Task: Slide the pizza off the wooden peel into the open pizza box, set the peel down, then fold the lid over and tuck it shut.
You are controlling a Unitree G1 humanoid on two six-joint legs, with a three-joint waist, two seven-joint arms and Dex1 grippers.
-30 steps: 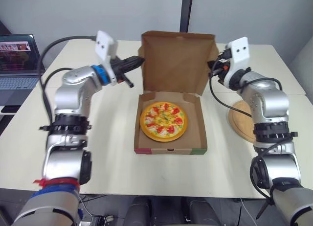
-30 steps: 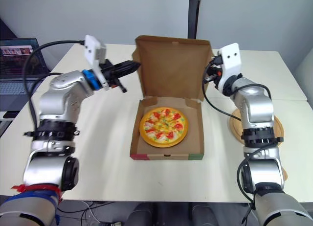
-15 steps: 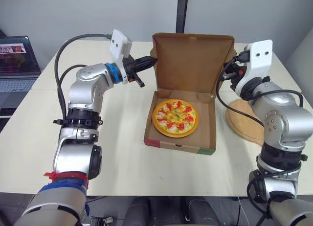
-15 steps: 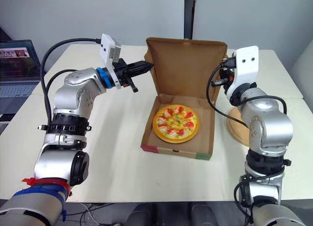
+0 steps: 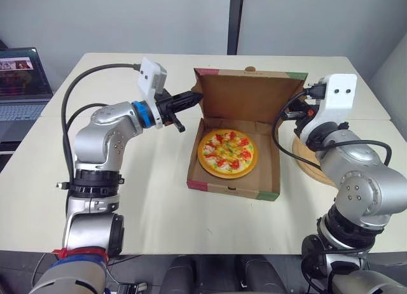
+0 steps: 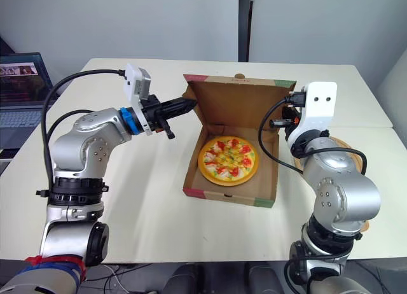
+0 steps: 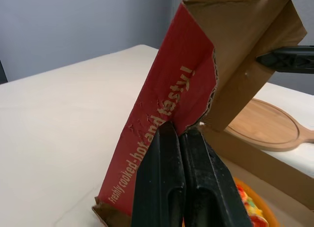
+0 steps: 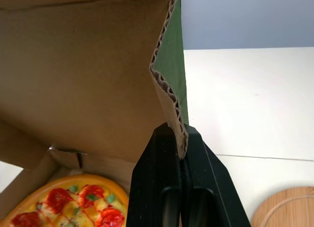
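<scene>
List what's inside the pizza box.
One pizza lies flat in the pizza box. The raised lid hides none of it. The box floor under the pizza is covered.

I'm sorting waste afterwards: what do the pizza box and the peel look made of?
The pizza box looks like corrugated cardboard, matte brown inside, printed red and green outside; fluting shows along its cut edge. The wooden peel looks like pale, smooth wood with faint grain; any coating can't be told.
</scene>
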